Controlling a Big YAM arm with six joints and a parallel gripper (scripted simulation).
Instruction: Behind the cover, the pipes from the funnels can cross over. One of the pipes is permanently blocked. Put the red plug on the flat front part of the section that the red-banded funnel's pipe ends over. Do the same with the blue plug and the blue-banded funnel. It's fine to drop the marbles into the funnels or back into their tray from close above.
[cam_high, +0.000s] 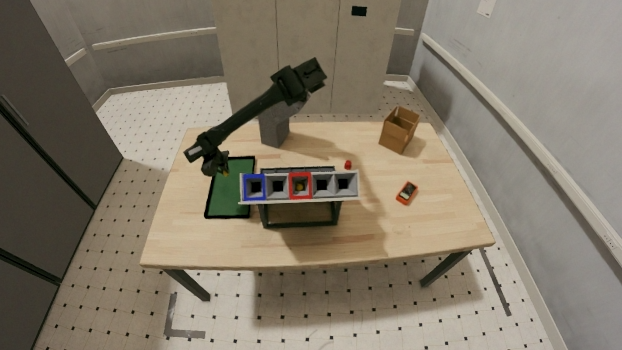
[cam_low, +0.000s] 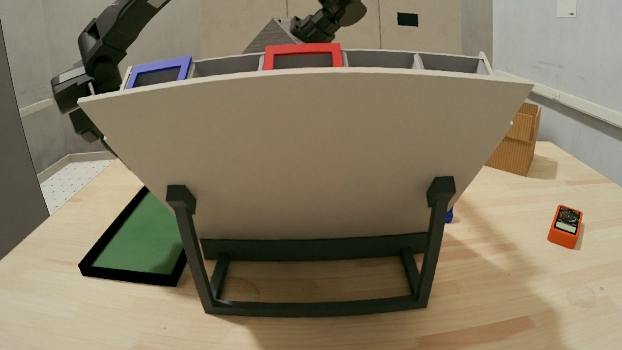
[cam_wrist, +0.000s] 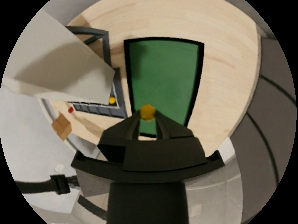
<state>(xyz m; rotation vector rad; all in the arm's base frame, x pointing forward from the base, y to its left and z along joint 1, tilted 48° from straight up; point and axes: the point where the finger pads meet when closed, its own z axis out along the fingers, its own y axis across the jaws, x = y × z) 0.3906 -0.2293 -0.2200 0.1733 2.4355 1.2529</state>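
My gripper is shut on a yellow marble and holds it above the far end of the green marble tray, just left of the blue-banded funnel. In the exterior view the fingers are hidden behind the beige cover. The red-banded funnel has another yellow marble sitting in it. The red plug stands on the table behind the funnel row. The blue plug peeks out behind the stand's right leg.
Three grey unbanded funnels share the row with the banded ones. The black stand carries the cover. An orange device lies to the right and a cardboard box stands at the far right. The arm's grey base is behind the funnels.
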